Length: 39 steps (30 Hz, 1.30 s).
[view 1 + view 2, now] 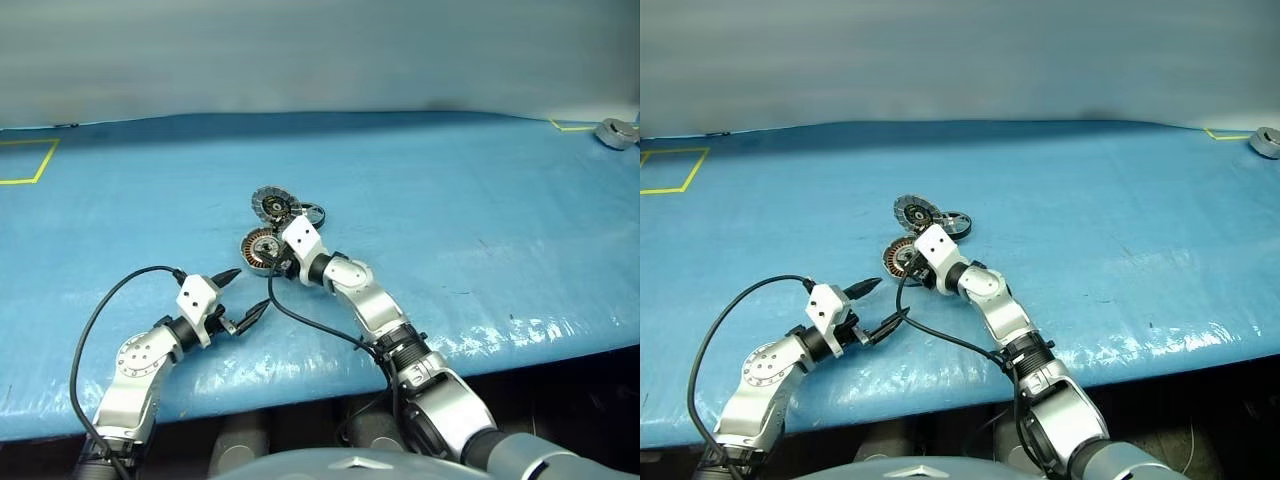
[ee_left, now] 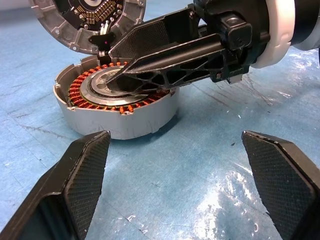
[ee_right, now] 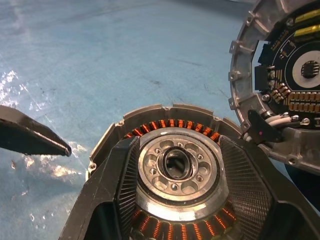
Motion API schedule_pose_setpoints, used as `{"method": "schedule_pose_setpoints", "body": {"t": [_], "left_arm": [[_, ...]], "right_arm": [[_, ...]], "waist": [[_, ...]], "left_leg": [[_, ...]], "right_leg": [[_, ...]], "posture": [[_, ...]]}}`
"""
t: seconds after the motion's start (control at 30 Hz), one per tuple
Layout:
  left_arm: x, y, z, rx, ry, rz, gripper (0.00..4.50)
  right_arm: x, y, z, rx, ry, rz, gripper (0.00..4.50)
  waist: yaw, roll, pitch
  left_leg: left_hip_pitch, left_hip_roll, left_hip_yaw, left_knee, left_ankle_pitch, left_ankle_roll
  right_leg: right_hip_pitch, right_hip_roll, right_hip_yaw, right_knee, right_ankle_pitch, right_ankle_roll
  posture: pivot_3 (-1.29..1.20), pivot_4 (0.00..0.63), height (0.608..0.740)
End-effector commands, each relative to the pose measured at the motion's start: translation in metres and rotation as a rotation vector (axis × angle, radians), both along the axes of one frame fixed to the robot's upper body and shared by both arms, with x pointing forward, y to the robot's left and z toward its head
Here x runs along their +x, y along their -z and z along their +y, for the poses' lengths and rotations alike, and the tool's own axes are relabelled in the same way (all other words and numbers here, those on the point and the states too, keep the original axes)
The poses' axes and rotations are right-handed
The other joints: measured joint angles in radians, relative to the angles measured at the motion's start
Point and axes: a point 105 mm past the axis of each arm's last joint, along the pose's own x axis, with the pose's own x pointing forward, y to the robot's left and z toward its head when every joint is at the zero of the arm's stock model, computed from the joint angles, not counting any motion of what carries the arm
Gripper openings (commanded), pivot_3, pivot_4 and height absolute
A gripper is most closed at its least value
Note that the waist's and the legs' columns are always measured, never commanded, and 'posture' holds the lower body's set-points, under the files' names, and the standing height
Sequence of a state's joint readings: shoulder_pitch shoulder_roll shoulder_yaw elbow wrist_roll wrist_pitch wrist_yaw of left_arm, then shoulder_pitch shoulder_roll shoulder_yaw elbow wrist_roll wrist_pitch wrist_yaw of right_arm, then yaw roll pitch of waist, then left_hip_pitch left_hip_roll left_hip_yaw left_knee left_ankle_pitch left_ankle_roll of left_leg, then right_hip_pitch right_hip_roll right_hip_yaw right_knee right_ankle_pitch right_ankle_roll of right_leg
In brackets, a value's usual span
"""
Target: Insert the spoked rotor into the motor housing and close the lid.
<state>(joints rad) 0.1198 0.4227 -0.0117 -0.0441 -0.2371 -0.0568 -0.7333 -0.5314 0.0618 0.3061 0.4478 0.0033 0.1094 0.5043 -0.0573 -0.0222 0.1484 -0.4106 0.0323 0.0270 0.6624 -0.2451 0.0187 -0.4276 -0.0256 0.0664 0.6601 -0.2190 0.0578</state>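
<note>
The motor housing (image 1: 260,246) lies on the blue table, its copper windings ringing a grey centre (image 3: 175,167). Its lid (image 1: 271,205) is swung open behind it, and its inner face with circuit parts (image 3: 295,75) is turned toward the camera. The spoked rotor (image 1: 313,213), a black ring, rests on the table beside the lid. My right gripper (image 3: 177,150) hovers over the housing, its fingers (image 3: 240,185) apart on either side of the grey centre and holding nothing. My left gripper (image 1: 250,290) is wide open and empty, a short way in front of the housing.
A separate grey metal puck (image 1: 617,132) sits at the far right corner. Yellow tape marks (image 1: 25,160) lie at the far left. The table's front edge (image 1: 300,385) runs close under both arms, with a black cable (image 1: 310,325) draped there.
</note>
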Motion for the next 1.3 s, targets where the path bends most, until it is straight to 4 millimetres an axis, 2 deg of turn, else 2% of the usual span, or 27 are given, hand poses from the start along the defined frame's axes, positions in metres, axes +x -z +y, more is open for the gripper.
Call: {"method": "schedule_pose_setpoints", "body": {"t": [0.03, 0.23, 0.63, 0.87, 1.03, 1.13, 1.23, 1.3], "left_arm": [[0.002, -0.007, -0.004, -0.009, 0.017, -0.038, 4.5], [0.002, -0.007, -0.005, -0.011, 0.017, -0.036, 4.5], [-0.001, -0.007, -0.008, -0.017, 0.028, -0.022, 4.5], [-0.001, -0.006, -0.009, -0.017, 0.032, -0.02, 4.5], [-0.002, -0.005, -0.01, -0.021, 0.033, -0.017, 4.5], [-0.002, -0.004, -0.011, -0.021, 0.033, -0.015, 4.5], [-0.002, -0.003, -0.011, -0.022, 0.033, -0.014, 4.5], [-0.002, -0.003, -0.012, -0.021, 0.036, -0.014, 4.5]], "right_arm": [[-0.001, -0.029, 0.007, 0.092, -0.027, -0.072, 2.06], [-0.001, -0.02, 0.009, 0.042, -0.027, -0.085, 0.07], [0.002, -0.007, 0.016, -0.06, -0.037, -0.113, 0.03], [0.004, 0.013, 0.015, -0.111, -0.016, -0.052, 0.03], [0.006, 0.021, 0.01, -0.005, 0.013, 0.147, 0.03], [0.007, 0.021, 0.007, 0.027, 0.043, 0.193, 0.03], [0.01, 0.013, 0.006, 0.173, 0.087, 0.338, 0.03], [0.017, 0.004, 0.0, 0.254, 0.145, 0.356, 0.03]], "waist": [[-0.001, 0.0, 0.0], [-0.003, 0.0, 0.0], [-0.004, 0.0, 0.0], [-0.005, 0.0, 0.0], [-0.005, 0.0, 0.0], [-0.004, 0.0, 0.0], [0.0, 0.0, 0.0], [0.005, 0.001, 0.0]], "left_leg": [[0.0, 0.0, 0.0, 0.0, 0.0, 0.0], [0.0, 0.0, 0.0, 0.0, 0.0, 0.0], [0.0, 0.0, 0.0, 0.0, 0.0, 0.0], [0.0, 0.0, 0.0, 0.0, 0.0, 0.0], [0.002, 0.005, 0.001, 0.0, 0.0, 0.0], [0.003, 0.005, 0.001, 0.0, 0.0, 0.0], [0.003, 0.005, 0.001, 0.0, 0.0, 0.0], [0.003, 0.005, 0.0, 0.0, 0.0, 0.0]], "right_leg": [[0.0, 0.0, 0.0, 0.0, 0.0, 0.0], [0.0, 0.0, 0.0, 0.0, 0.0, 0.0], [0.0, 0.0, 0.0, 0.0, 0.0, 0.0], [0.0, 0.0, 0.0, 0.0, 0.0, 0.0], [0.001, 0.0, 0.0, 0.0, 0.0, 0.0], [0.003, 0.0, 0.0, 0.0, -0.002, -0.004], [0.003, 0.0, 0.0, 0.0, -0.002, -0.004], [0.003, -0.001, 0.0, 0.0, -0.002, -0.004]], "posture": [[0.0, 0.15, 0.74], [0.0, 0.15, 0.74], [0.0, 0.15, 0.74], [0.0, 0.15, 0.74], [0.0, 0.15, 0.74], [0.0, 0.15, 0.74], [0.0, 0.15, 0.74], [0.0, 0.15, 0.74]]}}
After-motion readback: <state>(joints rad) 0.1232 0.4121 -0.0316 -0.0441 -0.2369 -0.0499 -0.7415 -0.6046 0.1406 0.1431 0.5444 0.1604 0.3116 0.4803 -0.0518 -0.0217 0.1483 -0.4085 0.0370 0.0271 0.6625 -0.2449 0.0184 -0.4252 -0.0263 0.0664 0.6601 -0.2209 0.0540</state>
